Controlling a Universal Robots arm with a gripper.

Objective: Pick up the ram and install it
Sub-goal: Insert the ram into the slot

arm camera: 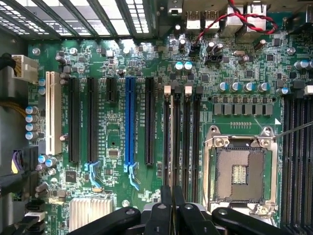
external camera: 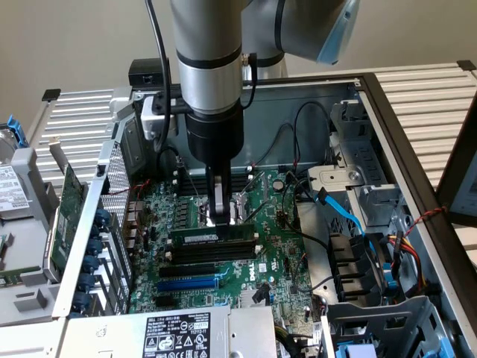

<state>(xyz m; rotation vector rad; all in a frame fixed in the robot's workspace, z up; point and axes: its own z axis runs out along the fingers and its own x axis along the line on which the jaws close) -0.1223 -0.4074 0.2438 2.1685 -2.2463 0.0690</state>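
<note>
Inside the open computer case [external camera: 389, 127], the green board [external camera: 276, 253] is lying flat. The ram [external camera: 212, 236] is just above a slot near the middle. The gripper [external camera: 218, 218] is hanging right over it, jaws closed on it.

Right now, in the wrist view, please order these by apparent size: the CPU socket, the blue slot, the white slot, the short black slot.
1. CPU socket, clearly the largest.
2. blue slot and white slot: the blue is longer, the white wider; too alike to rank.
3. short black slot, the smallest.
</note>
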